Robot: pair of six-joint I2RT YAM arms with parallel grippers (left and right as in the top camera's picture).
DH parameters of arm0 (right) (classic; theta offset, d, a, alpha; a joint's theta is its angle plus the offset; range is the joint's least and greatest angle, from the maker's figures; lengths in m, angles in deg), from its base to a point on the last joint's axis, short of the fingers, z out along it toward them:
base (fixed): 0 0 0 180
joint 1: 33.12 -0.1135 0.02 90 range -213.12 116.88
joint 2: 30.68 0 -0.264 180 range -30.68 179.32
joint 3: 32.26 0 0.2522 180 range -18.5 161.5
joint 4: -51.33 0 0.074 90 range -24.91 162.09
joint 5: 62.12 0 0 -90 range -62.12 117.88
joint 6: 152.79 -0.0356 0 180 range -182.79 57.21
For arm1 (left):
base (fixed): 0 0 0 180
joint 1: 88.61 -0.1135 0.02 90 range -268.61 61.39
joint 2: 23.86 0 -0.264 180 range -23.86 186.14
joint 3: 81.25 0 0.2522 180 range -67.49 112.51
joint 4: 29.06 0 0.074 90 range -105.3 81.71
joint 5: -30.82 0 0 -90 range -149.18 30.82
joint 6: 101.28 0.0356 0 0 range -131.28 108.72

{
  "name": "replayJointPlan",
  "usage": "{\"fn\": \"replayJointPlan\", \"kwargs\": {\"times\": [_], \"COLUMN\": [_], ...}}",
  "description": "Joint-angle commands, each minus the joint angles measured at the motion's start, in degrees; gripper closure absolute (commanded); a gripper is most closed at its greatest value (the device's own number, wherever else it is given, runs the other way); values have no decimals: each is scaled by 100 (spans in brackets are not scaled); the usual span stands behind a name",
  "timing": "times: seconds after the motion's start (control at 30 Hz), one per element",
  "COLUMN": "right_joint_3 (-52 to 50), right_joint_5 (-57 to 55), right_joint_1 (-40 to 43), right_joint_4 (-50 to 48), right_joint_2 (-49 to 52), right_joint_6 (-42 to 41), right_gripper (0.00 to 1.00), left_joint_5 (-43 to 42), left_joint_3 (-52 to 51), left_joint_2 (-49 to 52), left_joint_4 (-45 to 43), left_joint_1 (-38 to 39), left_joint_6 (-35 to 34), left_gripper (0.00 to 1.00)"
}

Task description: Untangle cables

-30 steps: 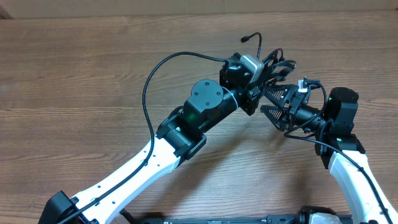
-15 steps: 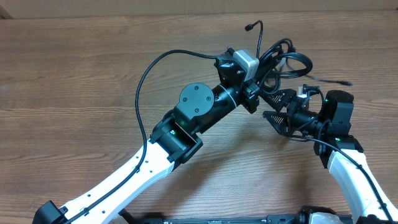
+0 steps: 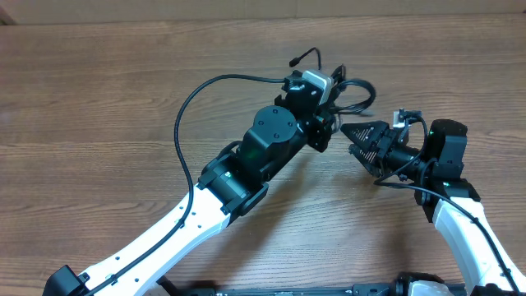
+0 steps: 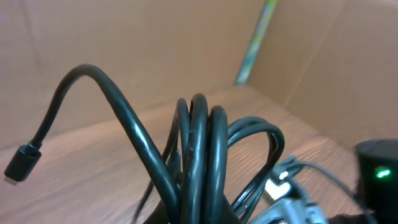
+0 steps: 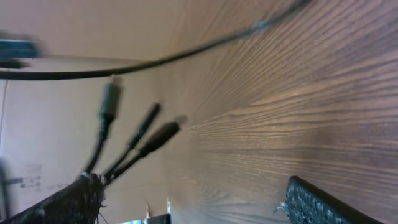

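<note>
Left gripper (image 3: 333, 103) clamped tight around the bunched cables (image 4: 199, 155), holding them up — presumably so the right gripper (image 3: 349, 138), jaws wide and empty, can pick a strand

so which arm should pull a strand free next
Right. The left gripper is shut on the cables, holding the bundle up, so it is busy. The right gripper is open, empty and aimed at it, with loose plug ends hanging beside its fingers.
</note>
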Motion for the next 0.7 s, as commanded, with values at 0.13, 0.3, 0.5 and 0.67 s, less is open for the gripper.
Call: {"fn": "replayJointPlan", "kwargs": {"times": [0.13, 0.3, 0.5, 0.67], "right_joint_3": [-24, -24, -24, -24], "right_joint_5": [756, 907, 1530, 1687], "right_joint_1": [-20, -20, -20, -20], "right_joint_4": [-651, -876, -1191, -1287], "right_joint_2": [-2, -2, -2, -2], "right_joint_6": [1307, 1821, 2098, 2131], "right_gripper": [8, 8, 5, 5], "left_joint_5": [289, 79, -415, -1012], "left_joint_3": [153, 155, 155, 155], "left_joint_2": [-125, -125, -131, -164], "left_joint_4": [868, 1364, 1578, 1587], "left_joint_1": [-22, -24, -160, -566], "left_joint_6": [179, 179, 107, -299], "left_gripper": [96, 96, 96, 96]}}
